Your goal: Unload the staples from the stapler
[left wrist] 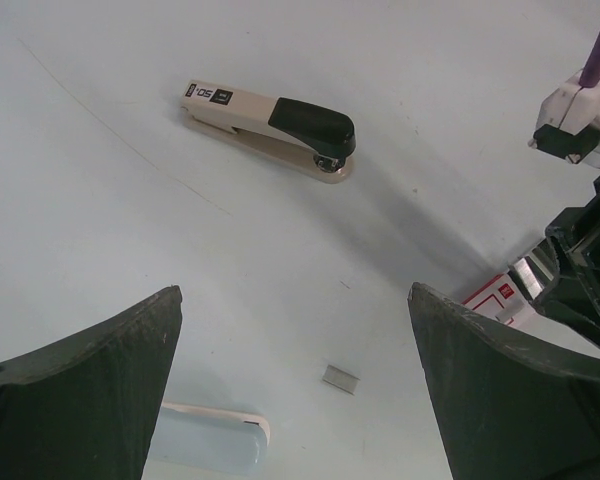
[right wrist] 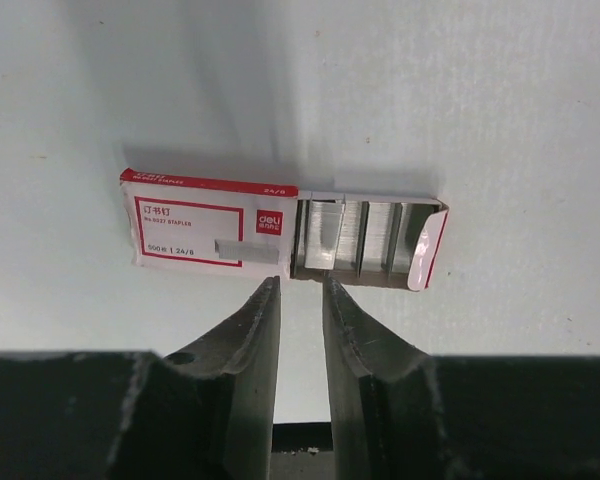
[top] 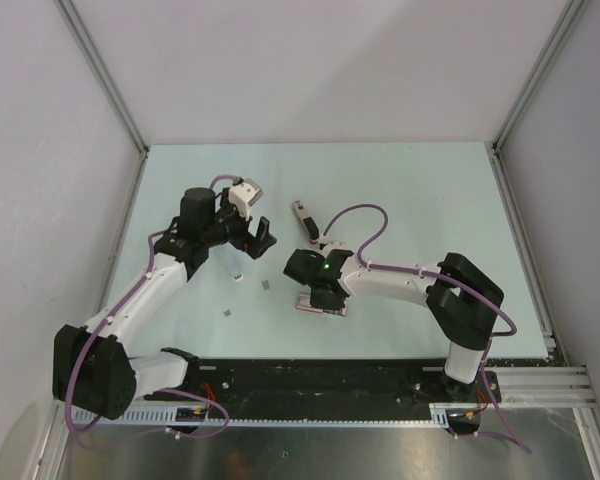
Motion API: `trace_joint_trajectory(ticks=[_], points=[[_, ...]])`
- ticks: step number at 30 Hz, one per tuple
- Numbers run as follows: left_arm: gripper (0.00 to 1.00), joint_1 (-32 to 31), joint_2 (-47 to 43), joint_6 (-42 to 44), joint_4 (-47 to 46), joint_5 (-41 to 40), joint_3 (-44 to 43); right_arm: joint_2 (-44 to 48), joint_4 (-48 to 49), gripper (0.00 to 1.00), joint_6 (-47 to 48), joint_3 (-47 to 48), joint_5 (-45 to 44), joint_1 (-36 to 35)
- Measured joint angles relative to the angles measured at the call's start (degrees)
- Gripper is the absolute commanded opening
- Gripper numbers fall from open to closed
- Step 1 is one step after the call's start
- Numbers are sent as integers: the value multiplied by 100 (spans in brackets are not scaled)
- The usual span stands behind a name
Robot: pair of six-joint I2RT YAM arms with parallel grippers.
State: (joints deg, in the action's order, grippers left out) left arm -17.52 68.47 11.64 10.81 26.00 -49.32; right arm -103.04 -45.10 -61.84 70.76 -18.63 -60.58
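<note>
- Left gripper (top: 253, 238) is spread wide and empty over the table (top: 400, 190).
- The top view shows two loose staples (top: 237, 278) between the arms. The left wrist view catches only one, with the closed stapler (left wrist: 270, 125) beyond it.
- Right gripper (right wrist: 298, 290) is narrowly parted and empty, tips at the staple box (right wrist: 210, 220).
- Only the right wrist view shows the box's open end packed with silver rows (right wrist: 365, 238).
</note>
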Motion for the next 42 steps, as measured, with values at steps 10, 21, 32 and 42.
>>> trace_joint_trajectory(ticks=[10, 21, 32, 42], points=[[99, 0, -68, 2, 2, 15, 101, 181, -153, 23, 20, 46, -103, 31], [100, 0, -68, 50, 2, 9, 101, 140, -94, 8, 273, 227, -308, 282], [99, 0, -63, 94, 2, 7, 101, -155, -85, 8, 369, 234, -321, 291], [99, 0, -59, 103, 2, 4, 101, -157, 74, 7, 459, 234, -409, 457]])
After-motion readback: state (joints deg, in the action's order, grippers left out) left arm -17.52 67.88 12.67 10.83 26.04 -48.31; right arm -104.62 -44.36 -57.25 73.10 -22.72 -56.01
